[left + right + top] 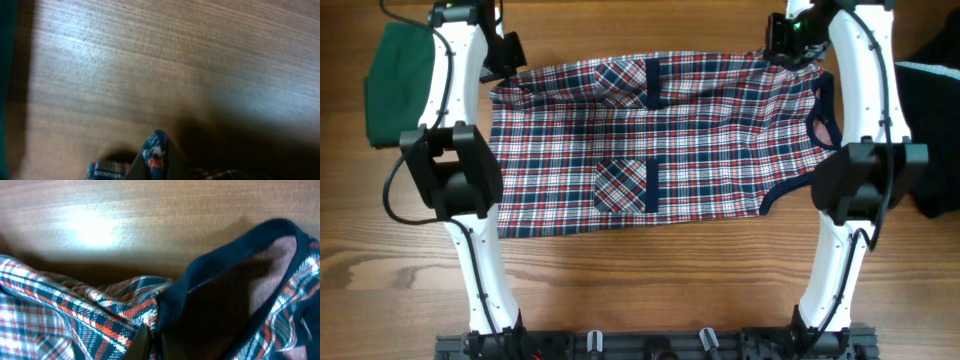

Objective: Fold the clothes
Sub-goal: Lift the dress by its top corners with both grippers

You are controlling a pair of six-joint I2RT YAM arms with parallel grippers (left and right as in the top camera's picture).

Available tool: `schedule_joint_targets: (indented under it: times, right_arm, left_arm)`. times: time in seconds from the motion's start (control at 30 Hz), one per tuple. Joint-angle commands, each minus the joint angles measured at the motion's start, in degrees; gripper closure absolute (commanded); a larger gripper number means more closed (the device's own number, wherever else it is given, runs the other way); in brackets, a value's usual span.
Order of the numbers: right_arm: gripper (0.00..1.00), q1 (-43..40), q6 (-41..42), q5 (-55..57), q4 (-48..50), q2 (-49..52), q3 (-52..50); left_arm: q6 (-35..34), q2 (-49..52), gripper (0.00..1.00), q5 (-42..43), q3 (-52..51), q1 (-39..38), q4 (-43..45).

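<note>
Item: plaid dress (660,140), soft, light, limp
Best hold: far corners
Left fingers (134,172): clenched on hem corner
Right fingers (142,344): clenched on shoulder trim

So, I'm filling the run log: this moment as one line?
left gripper: shut on plaid dress, hem corner | right gripper: shut on plaid dress, far shoulder

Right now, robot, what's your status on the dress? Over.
Left fingers shut on plaid dress, hem corner. Right fingers shut on its navy-trimmed shoulder. Dress spread out, unfolded. Green garment and black garment off to the sides, nothing on the dress.
</note>
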Motion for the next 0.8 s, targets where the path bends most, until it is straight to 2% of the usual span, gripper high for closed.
schedule_joint_targets:
  times: [0.0,0.37,0.63,0.77]
  right_arm:
    - [0.96,-0.72,-0.68,-1.79,-3.17,-3.15,0.28]
    - [0.96,-0.70,-4.33,-4.46,-12.17,-3.15,0.26]
    - [0.96,-0.76,-2.99,-6.84,-12.28,-3.15,0.26]
    - [0.96,-0.76,-1.29,-1.81,-12.28,-3.15,0.13]
  left_arm:
    - [0.07,-6.01,0.96,0.26,0.17,0.70,-2.58]
    - [-0.37,-9.90,0.96,1.62,0.17,0.70,-9.94]
    - [-0.37,-9.88,0.96,1.57,0.17,0.70,-17.88]
    - [-0.37,-9.81,0.96,1.55,0.17,0.70,-18.49]
